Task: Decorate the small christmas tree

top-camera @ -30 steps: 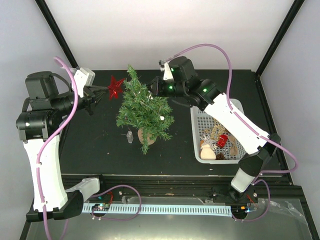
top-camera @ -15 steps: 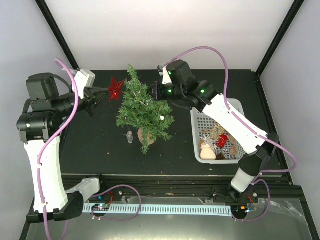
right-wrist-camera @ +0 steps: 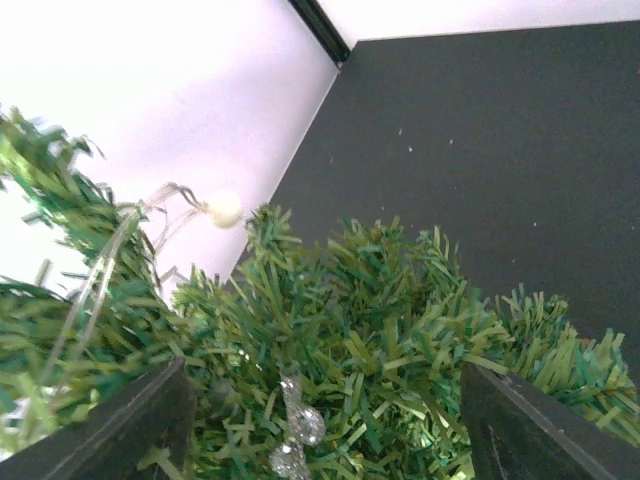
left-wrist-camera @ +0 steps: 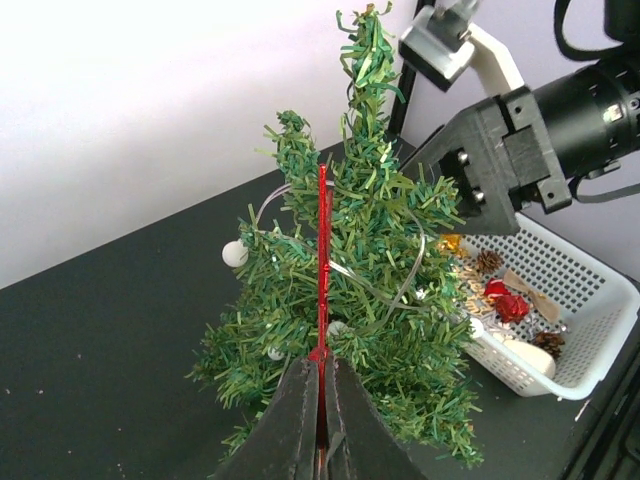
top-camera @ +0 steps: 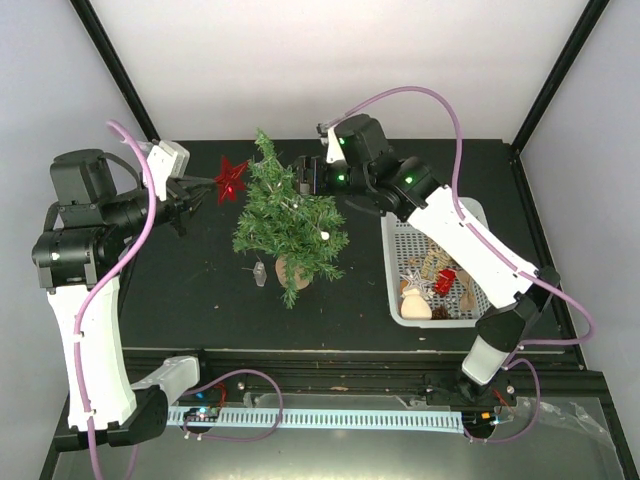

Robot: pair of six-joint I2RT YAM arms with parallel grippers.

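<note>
From above, we see the small christmas tree (top-camera: pixel 288 225) standing upright on its tan base near the middle of the dark bench (top-camera: pixel 180 290). The left end effector (top-camera: pixel 200 190) is just left of the treetop, pinching a red star (top-camera: pixel 231 178) that nearly touches the upper branches. The right end effector (top-camera: pixel 306 181) is pressed into the upper right side of the tree. A white basket (top-camera: pixel 389 270) of ornaments sits well to the tree's right, and a small silver piece (top-camera: pixel 260 272) lies on the bench beside the tree's base.

In the left wrist view, the left end effector (left-wrist-camera: pixel 322 365) is clamped tight on the red star (left-wrist-camera: pixel 322 250), seen edge-on as a thin vertical line in front of the tree (left-wrist-camera: pixel 370 290). A white bead (left-wrist-camera: pixel 235 253) hangs on the tree's left side, and the basket (left-wrist-camera: pixel 600 345) lies beyond on the right.

In the right wrist view, the right end effector (right-wrist-camera: pixel 320 375) has its jaws spread wide, with the tree's branches (right-wrist-camera: pixel 350 300) filling the gap. A silver ornament (right-wrist-camera: pixel 295 435) hangs among the needles, with a white bead (right-wrist-camera: pixel 223 208) above it.
</note>
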